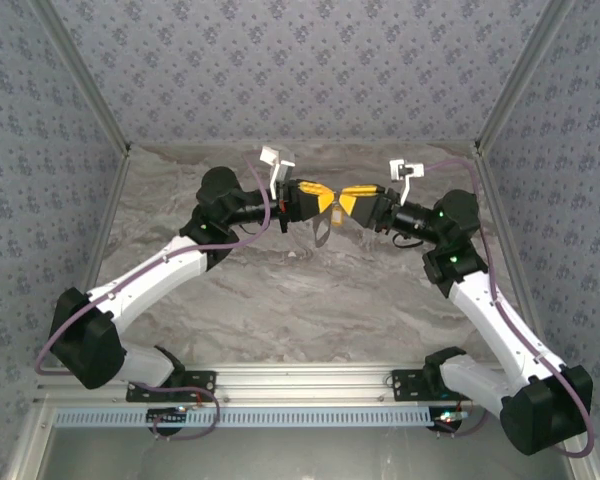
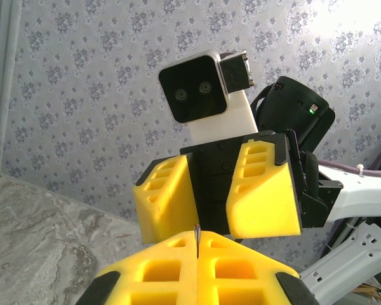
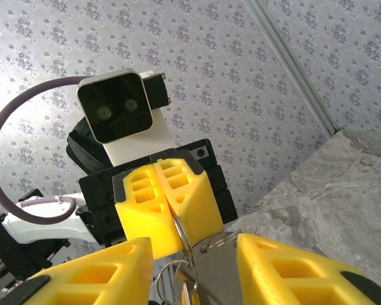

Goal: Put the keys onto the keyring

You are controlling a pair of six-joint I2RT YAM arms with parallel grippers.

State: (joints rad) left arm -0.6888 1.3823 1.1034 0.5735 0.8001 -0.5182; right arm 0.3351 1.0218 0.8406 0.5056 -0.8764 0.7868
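grey keyring (image 3: 185, 244) pinched in left claw (image 3: 171, 216); right claw (image 1: 355, 201) parted.

Bright, even light, sharp focus, white glare on the wallpaper (image 2: 362, 19).

Left arm (image 1: 160, 270) and right arm (image 1: 492, 312) face tip to tip; left jaws clamped, right jaws parted.

Grippers: two showing, left gripper (image 1: 328, 199), right gripper (image 1: 348, 201)
Keyring (image 1: 324, 233): one hanging
Key (image 3: 188, 295): one dangling
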